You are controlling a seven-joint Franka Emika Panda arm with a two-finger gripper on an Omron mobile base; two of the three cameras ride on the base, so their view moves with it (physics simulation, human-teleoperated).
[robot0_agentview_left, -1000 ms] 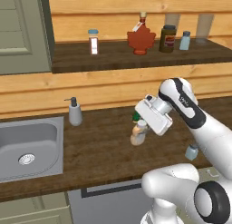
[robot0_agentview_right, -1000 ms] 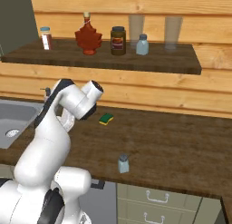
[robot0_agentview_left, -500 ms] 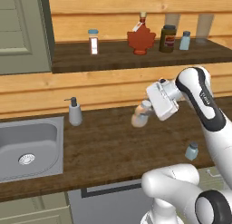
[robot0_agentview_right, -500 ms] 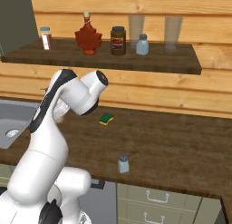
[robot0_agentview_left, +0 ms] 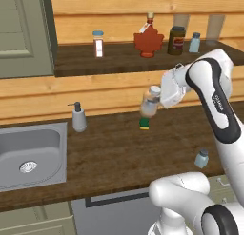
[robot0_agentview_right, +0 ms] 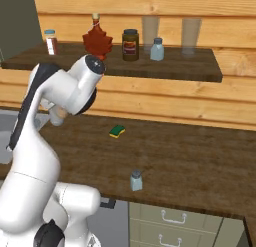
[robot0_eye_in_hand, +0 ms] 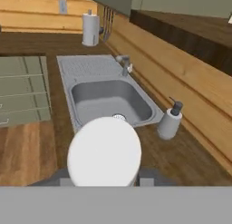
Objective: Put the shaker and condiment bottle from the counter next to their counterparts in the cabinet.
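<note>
Since the earlier frames, my arm has swung the held bottle up and away from the worktop's front toward the plank wall; nothing else in the scene has shifted. My gripper (robot0_agentview_left: 155,103) is clamped on the condiment bottle (robot0_agentview_left: 149,103), which hangs tilted in the air below the cabinet (robot0_agentview_left: 119,63) shelf and above the green-and-yellow sponge (robot0_agentview_left: 144,123). Seen along the hand, the bottle's whitish cap (robot0_eye_in_hand: 105,151) sits between the two finger tips and hides the bottle's body. From the right base camera, the arm's wrist covers most of the bottle, so only a tan sliver (robot0_agentview_right: 59,112) shows.

The sponge lies on the counter (robot0_agentview_left: 109,153) near the back wall, roughly at mid-length. I see the shaker (robot0_agentview_left: 201,158) standing upright near the worktop's front edge toward its right end, well apart from the sponge. A soap dispenser (robot0_agentview_left: 78,118) stands at the back edge just beside the sink (robot0_agentview_left: 28,153), which is inset at the left end.

On the shelf, from left to right, stand a clear jar with a blue lid (robot0_agentview_left: 98,43), the red maple-leaf bottle (robot0_agentview_left: 148,39), a dark brown jar (robot0_agentview_left: 176,40) and the matching shaker (robot0_agentview_left: 194,43) just beside it. Two clear glasses (robot0_agentview_right: 150,28) stand at the shelf's right end. A grey-green door (robot0_agentview_left: 24,34) hangs left of the shelf.
</note>
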